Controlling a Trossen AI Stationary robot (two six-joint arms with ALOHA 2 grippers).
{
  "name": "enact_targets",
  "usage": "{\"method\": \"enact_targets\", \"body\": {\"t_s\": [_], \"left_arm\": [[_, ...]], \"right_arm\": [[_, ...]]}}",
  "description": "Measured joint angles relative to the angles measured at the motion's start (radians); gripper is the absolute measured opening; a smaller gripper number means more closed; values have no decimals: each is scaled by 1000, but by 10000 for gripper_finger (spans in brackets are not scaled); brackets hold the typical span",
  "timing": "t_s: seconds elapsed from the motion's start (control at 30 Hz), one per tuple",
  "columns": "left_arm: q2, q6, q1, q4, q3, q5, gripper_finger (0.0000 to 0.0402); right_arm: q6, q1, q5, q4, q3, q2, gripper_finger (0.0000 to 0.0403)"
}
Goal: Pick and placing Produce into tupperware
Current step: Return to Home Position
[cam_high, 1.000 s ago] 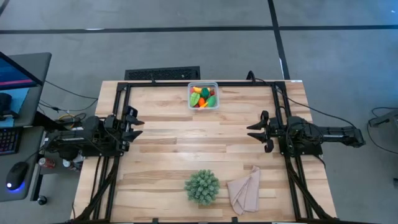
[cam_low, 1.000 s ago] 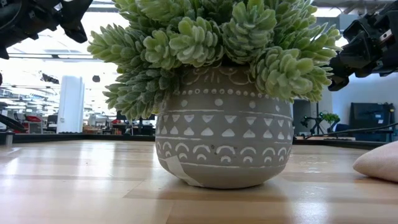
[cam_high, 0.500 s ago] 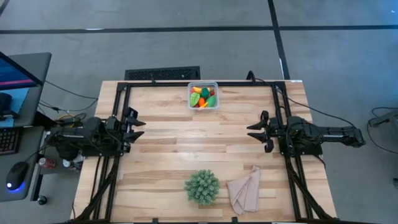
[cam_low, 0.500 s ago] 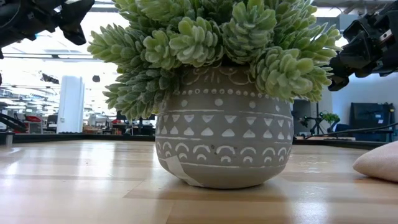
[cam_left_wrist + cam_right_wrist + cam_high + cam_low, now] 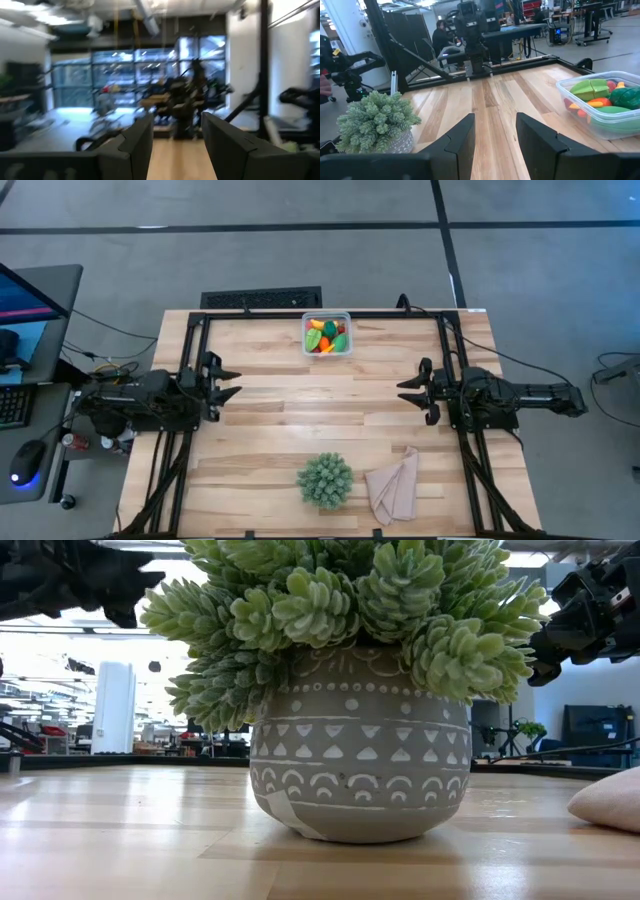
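Overall, tupperware [image 5: 327, 315] on wooden table [image 5: 300, 400], grey floor [image 5: 300, 260].

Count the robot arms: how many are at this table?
2. One stands at the table's left edge, its left gripper open; the other at the right edge, its right gripper open. None seems hidden.

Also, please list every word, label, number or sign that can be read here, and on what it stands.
None can be read.
The plant pot bears only white triangles, dots and arcs, not letters.
The screen at the high view's left edge is too small to read.
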Motion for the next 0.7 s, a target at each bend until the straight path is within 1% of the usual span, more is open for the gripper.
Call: {"method": "enact_targets", "body": {"t_s": [0.1, 0.4, 0.7], "left_arm": [[0, 0, 0, -52, 0, -42, 160], [0, 6, 0, -180, 0, -46, 160], [0, -20, 0, -273, 0, 10, 160]], "right_arm": [[0, 0, 0, 0, 0, 0, 135], [0, 0, 0, 0, 0, 0, 137], [0, 0, 0, 0, 0, 0, 135]]}}
